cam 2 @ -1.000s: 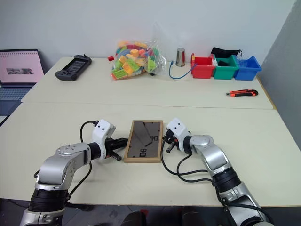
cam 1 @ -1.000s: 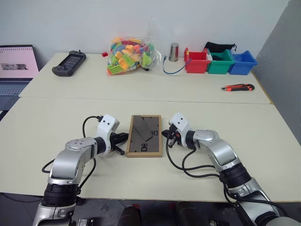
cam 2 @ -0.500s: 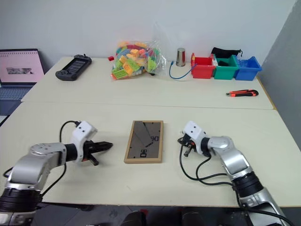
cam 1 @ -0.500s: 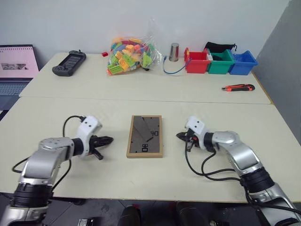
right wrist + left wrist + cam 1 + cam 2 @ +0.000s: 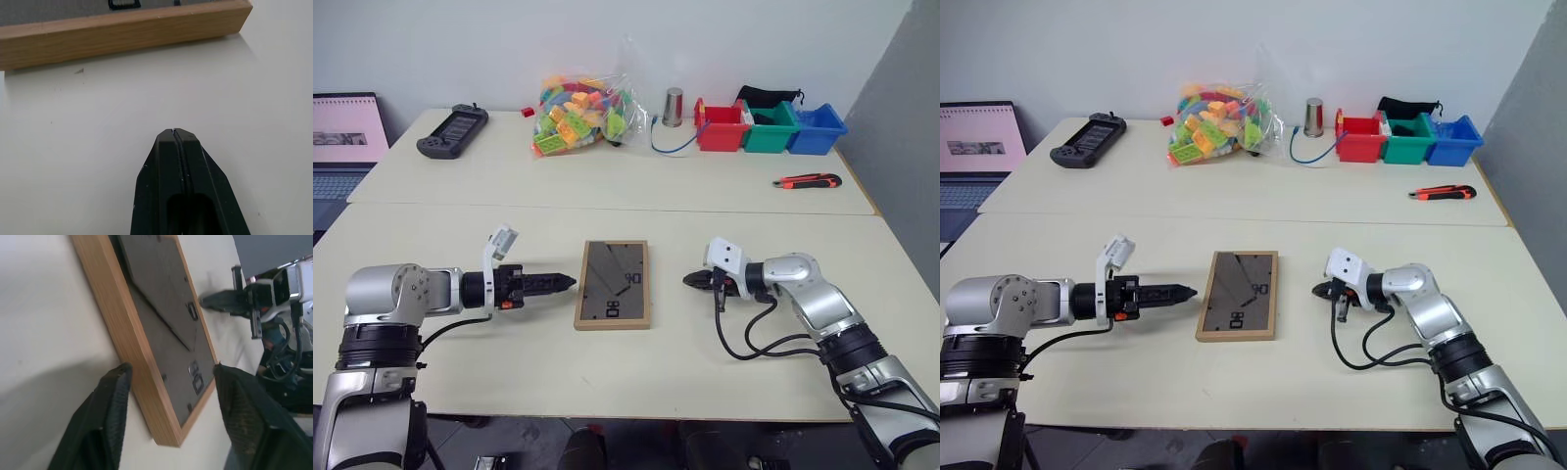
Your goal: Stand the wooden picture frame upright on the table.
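Observation:
The wooden picture frame (image 5: pixel 613 285) lies flat on the cream table (image 5: pixel 724 220), dark back panel up. My left gripper (image 5: pixel 570 281) points at its left long edge, and I cannot tell whether it touches. In the left wrist view this gripper (image 5: pixel 171 369) is open, with the frame (image 5: pixel 161 333) and its near corner between the fingers (image 5: pixel 115 396). My right gripper (image 5: pixel 689 281) rests on the table a short gap from the frame's right edge. It is shut on nothing (image 5: pixel 173 131), with the frame's wooden edge (image 5: pixel 122 29) ahead of it.
Along the far side stand a laptop (image 5: pixel 342 137), a black game controller (image 5: pixel 455 122), a bag of coloured bricks (image 5: pixel 578 113), a metal cup (image 5: pixel 674 108), and red (image 5: pixel 724 129), green (image 5: pixel 771 129) and blue (image 5: pixel 818 129) bins. A utility knife (image 5: pixel 808 181) lies far right.
Both grippers drew away from the frame's sides. The left one then rolled, opened and reached back to the left edge. The right one stays shut and apart; the frame stays flat.

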Controlling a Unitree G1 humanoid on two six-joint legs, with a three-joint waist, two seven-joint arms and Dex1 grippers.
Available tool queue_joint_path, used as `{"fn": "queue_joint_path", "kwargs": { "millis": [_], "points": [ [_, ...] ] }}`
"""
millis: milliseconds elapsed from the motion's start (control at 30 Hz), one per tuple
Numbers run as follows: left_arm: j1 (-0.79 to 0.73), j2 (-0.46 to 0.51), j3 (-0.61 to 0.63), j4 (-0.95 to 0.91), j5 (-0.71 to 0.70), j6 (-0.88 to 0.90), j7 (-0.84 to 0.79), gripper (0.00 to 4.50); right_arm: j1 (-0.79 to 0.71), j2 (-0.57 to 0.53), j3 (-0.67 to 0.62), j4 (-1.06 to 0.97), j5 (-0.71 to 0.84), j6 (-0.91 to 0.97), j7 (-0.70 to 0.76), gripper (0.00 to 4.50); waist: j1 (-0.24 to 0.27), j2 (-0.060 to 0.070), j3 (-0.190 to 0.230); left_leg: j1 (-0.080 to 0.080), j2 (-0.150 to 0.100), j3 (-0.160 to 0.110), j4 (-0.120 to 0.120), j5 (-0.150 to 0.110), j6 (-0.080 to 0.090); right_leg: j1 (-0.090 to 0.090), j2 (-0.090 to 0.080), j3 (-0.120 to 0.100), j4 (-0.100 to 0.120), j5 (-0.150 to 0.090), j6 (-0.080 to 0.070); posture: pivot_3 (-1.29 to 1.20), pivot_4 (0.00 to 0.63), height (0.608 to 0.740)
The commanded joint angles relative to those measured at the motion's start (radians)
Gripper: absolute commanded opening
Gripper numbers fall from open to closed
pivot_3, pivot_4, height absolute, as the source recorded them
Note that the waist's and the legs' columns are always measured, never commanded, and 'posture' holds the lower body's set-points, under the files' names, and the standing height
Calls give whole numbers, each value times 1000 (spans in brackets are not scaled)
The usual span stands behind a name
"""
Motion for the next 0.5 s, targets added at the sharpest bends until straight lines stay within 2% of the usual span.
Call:
{"fn": "queue_joint_path", "kwargs": {
  "millis": [33, 100, 133, 500],
  "points": [
    [-30, 25, -53, 32, 0, -9, -53, 3908, -18, 10, 1, -12, -22, -12, -12, 0, 0, 0, 0, 0, 0, 0, 0, 0, 0, 0, 0, 0, 0, 0, 0, 0, 150, 740],
    [-51, 25, -81, 56, 2, -12, -77, 4391, -18, 20, 1, -19, -26, -2, -15, 0, 0, 0, 0, 0, 0, 0, 0, 0, 0, 0, 0, 0, 1, 0, 0, 0, 150, 740],
    [-59, 26, -101, 66, 6, -19, -91, 4448, -19, 24, 3, -21, -32, -2, -18, 0, 0, 0, 0, 0, 0, 0, 0, 0, 0, 0, 0, -1, 1, 0, 0, 0, 150, 740],
    [-159, -27, -247, 220, 58, -22, -153, 4448, 7, 80, 25, -103, -36, 61, -41, 0, 3, 0, 0, 0, 0, -3, 0, 0, 0, 0, 0, -4, 5, -2, -3, 0, 150, 740]
  ]
}}
